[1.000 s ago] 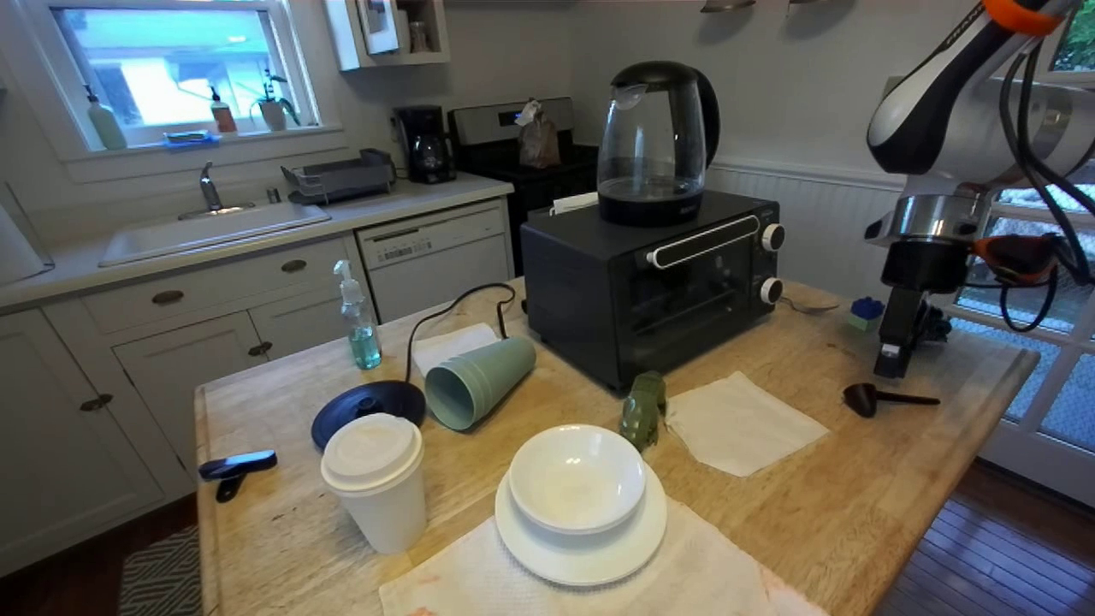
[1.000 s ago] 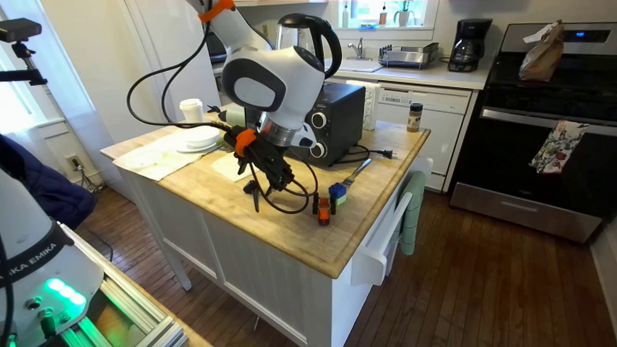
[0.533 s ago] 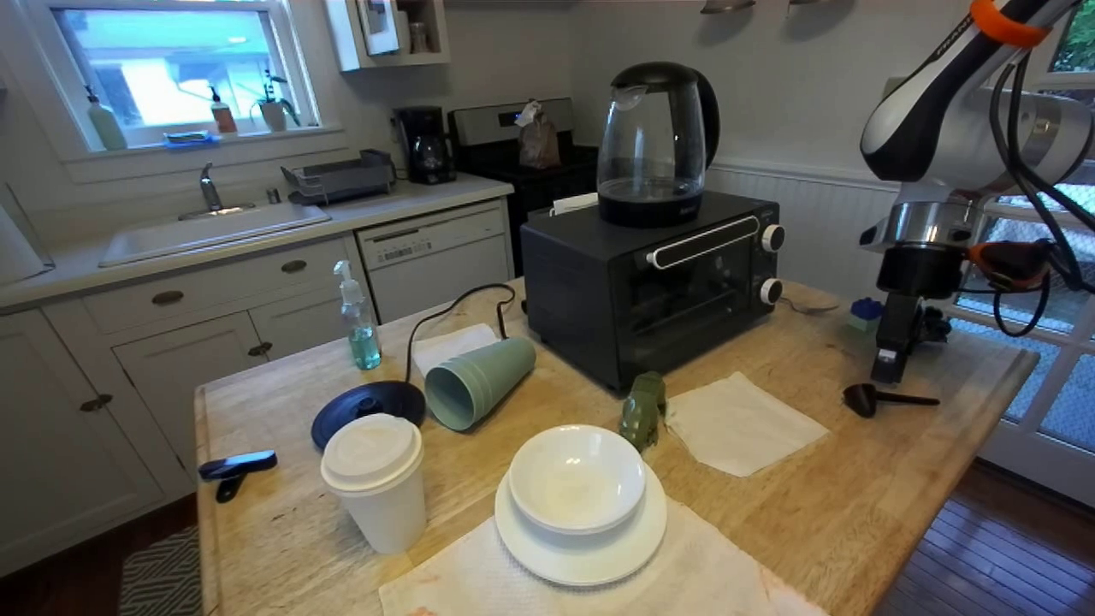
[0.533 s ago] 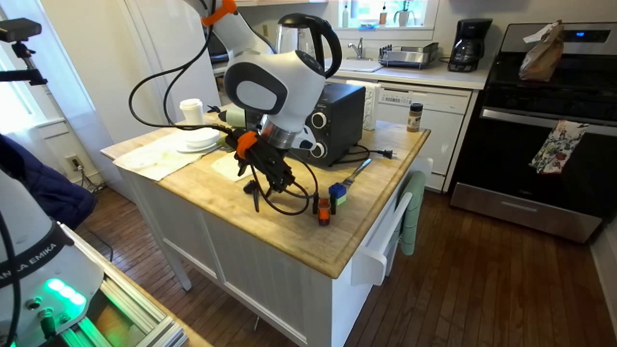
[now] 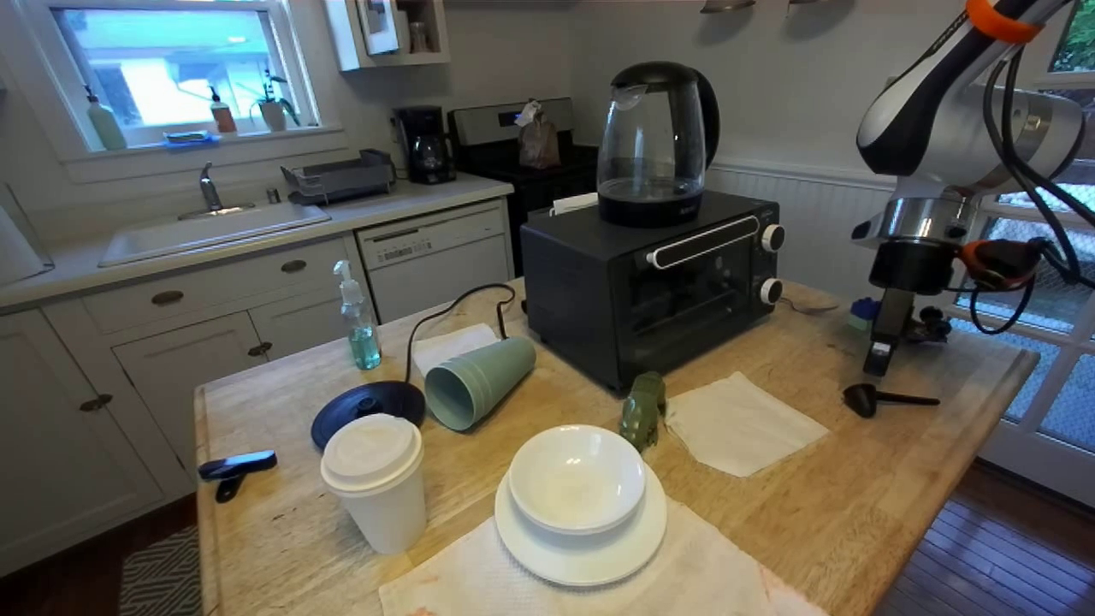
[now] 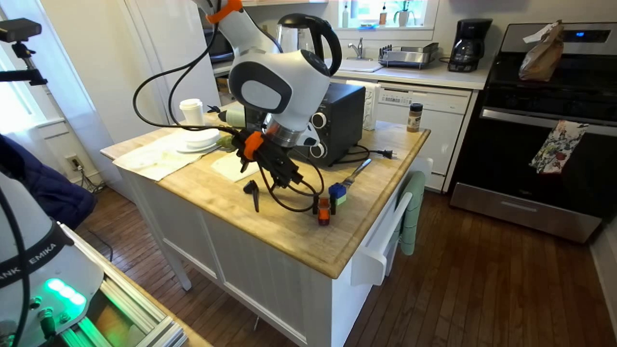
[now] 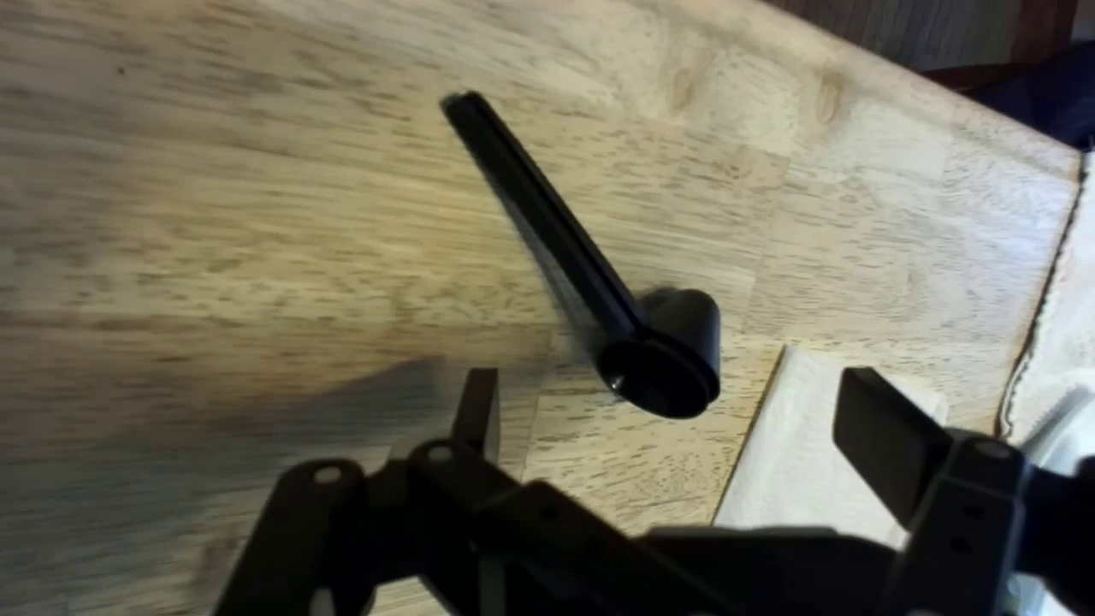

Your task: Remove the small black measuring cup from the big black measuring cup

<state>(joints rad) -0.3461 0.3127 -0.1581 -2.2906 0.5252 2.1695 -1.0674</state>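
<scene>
On the tabletop (image 7: 239,214): big black measuring cup (image 7: 696,323), lying on its side, small black measuring cup (image 7: 657,376) apparently nested within. Your tool (image 7: 671,411) stands wide, empty, presumably to straddle both.

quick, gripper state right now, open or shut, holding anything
Gripper: open and holding nothing; in the wrist view its jaws stand well apart, and the black measuring cups lie ungripped on the table.
</scene>
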